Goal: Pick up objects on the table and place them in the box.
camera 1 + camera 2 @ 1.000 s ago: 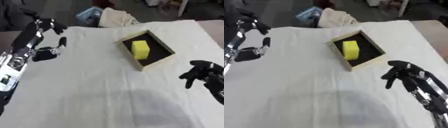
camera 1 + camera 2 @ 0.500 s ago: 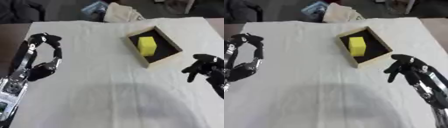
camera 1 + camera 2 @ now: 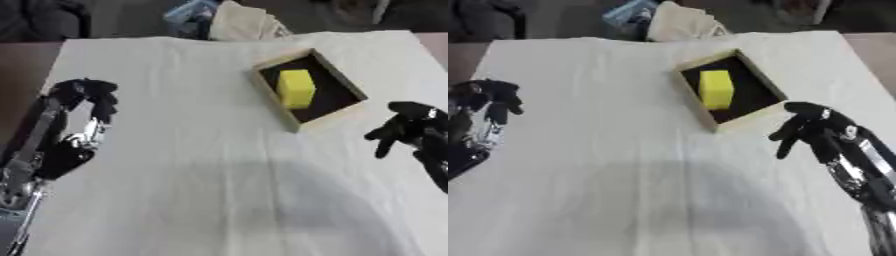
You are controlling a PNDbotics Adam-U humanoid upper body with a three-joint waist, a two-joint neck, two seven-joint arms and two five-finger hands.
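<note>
Worktop (image 3: 219, 200): mostly covered by a plain white cloth, lying slightly askew in both views. Shallow rectangular wooden box with a dark inner floor (image 3: 346, 87): set on the cloth in the far right part, turned at an angle to the worktop's edges. Bright yellow cube: lying inside the box, towards its left half; no other loose thing shows on the cloth. Left hand (image 3: 87, 95): black, at the end of a black and silver arm coming up along the left edge of the cloth; its fingers (image 3: 107, 102) are bent and curving to the right, holding nothing, well apart from the box. Right hand (image 3: 807, 127): black, entering from the lower right, placed just beside the box's near right corner without touching it as far as can be seen; its fingers (image 3: 785, 135) are spread and bent, pointing down towards the cloth, with nothing between them. Pale cream crumpled fabric item (image 3: 245, 24): lying at the far edge of the worktop, beyond the box. Blue and translucent object (image 3: 188, 15): just to the left of the cream fabric, off the cloth; its kind cannot be made out.
</note>
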